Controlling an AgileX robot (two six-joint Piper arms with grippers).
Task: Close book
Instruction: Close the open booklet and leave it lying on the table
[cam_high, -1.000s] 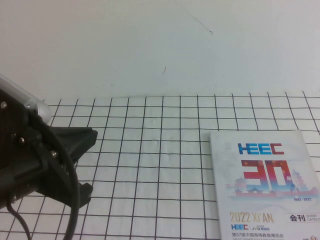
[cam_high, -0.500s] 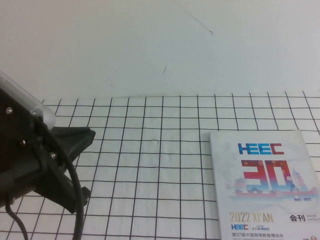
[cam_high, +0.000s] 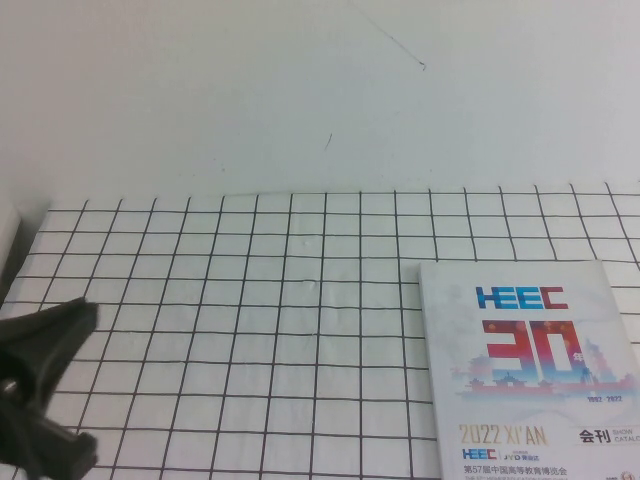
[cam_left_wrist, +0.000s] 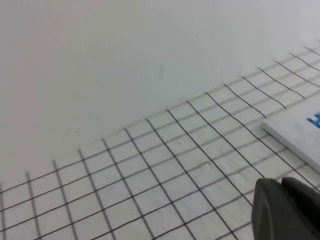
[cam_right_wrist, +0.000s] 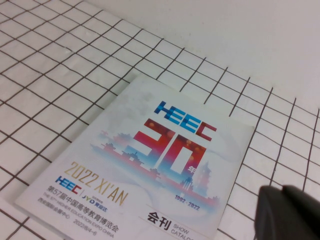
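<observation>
The book (cam_high: 525, 370) lies closed and flat on the gridded mat at the right, its white cover with "HEEC 30" print facing up. It fills the right wrist view (cam_right_wrist: 145, 160), and one corner shows in the left wrist view (cam_left_wrist: 300, 137). My left gripper (cam_left_wrist: 282, 185) hovers over the mat, well to the left of the book, fingers pressed together and holding nothing. In the high view only part of the left arm (cam_high: 40, 350) shows, at the bottom-left corner. My right gripper (cam_right_wrist: 282, 192) is shut and empty, above the mat just off the book's edge.
A white mat with a black grid (cam_high: 300, 330) covers the table. Its far edge meets a plain white surface (cam_high: 320, 100) behind. A pale object (cam_high: 6, 240) sits at the far left edge.
The left arm has pulled back toward the bottom-left corner of the high view, uncovering the left part of the mat. The book has not moved.
</observation>
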